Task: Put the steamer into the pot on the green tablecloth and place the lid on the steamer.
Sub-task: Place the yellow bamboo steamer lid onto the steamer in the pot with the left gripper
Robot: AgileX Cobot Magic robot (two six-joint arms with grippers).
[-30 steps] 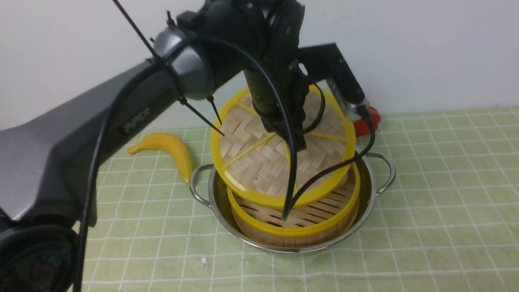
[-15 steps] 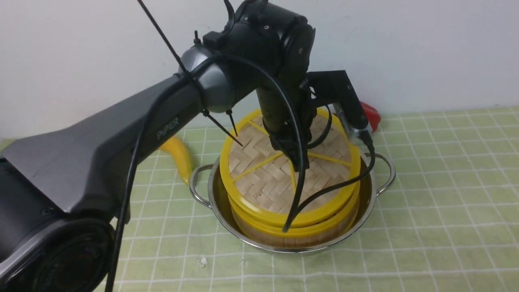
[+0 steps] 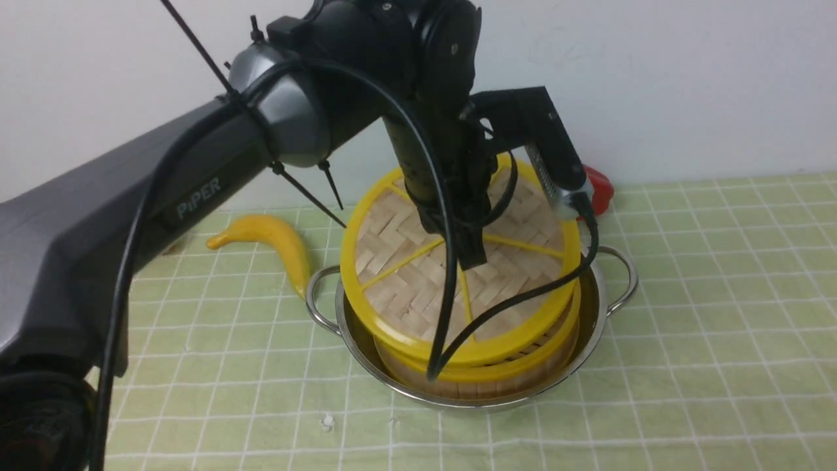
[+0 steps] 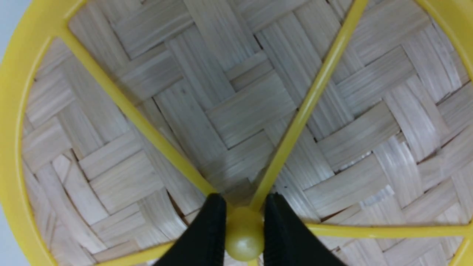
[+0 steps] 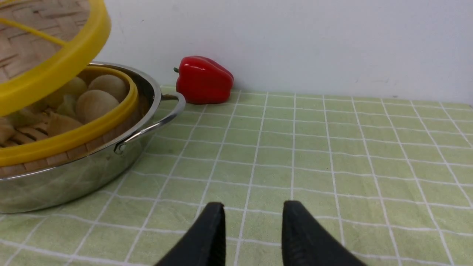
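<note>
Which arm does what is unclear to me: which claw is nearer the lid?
Left. The left claw grips the lid by its centre knob; the right claw is empty over the green tablecloth, beside the pot, clear of the lid.

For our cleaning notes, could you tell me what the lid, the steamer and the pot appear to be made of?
The lid: matte woven bamboo-like strips in a herringbone weave, with a smooth yellow rim, spokes and knob, probably plastic. The steamer: pale wooden-looking slats under a similar yellow rim. The pot: mirror-bright polished metal, likely stainless steel.
</note>
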